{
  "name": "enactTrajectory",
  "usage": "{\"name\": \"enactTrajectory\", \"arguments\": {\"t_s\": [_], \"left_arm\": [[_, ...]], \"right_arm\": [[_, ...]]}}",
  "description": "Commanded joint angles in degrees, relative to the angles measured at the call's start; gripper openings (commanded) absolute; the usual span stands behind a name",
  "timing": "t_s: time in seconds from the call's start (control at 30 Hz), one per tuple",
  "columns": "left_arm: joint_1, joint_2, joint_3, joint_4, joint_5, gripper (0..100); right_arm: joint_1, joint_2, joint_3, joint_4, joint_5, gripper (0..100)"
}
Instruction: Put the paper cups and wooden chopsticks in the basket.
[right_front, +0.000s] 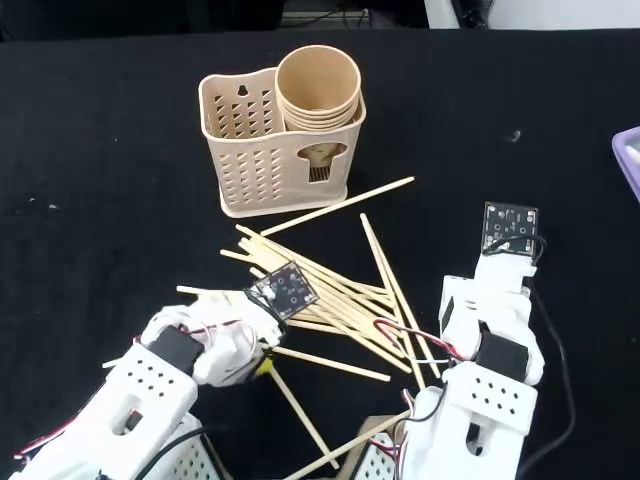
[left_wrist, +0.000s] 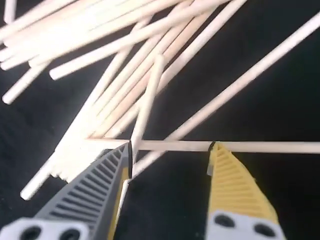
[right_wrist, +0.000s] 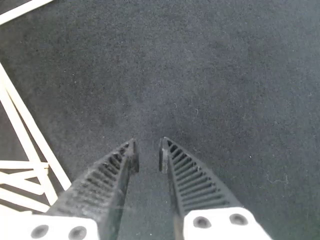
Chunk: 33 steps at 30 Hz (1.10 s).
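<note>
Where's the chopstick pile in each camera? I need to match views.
High view: chopstick pile mid-table, between basket and arms.
Left wrist view: pile fanned out just beyond the left claw.
Right wrist view: a few sticks beside the right claw.
Shared landmark: black table cover.

Right gripper (right_wrist: 148, 150) sits mid-frame over the black tabletop (right_wrist: 215, 70), dark ribbed fingers a little apart, bare cloth showing in the gap. Some wooden chopsticks (right_wrist: 22, 131) lie crossed at the frame's edge, just beside one finger.
</note>
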Motion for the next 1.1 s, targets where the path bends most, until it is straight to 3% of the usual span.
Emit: {"name": "enactTrajectory", "arguments": {"t_s": [0.0, 0.33, 0.87, 1.07], "left_arm": [[0.04, 0.62, -0.48, -4.84, -0.09, 26], [-4.62, 0.70, -0.57, -7.82, -0.09, 26], [-5.14, 0.70, 5.05, -7.03, -4.57, 26], [-5.23, 0.62, -0.40, -0.44, -4.66, 26]], "right_arm": [[-0.79, 0.13, -3.47, 0.18, -0.09, 8.9], [-0.79, 0.22, -1.98, -2.90, -0.09, 8.9], [-0.70, 0.22, -1.36, -3.43, -0.09, 8.9], [-0.70, 0.22, -1.36, -3.43, -0.09, 8.9]]}}
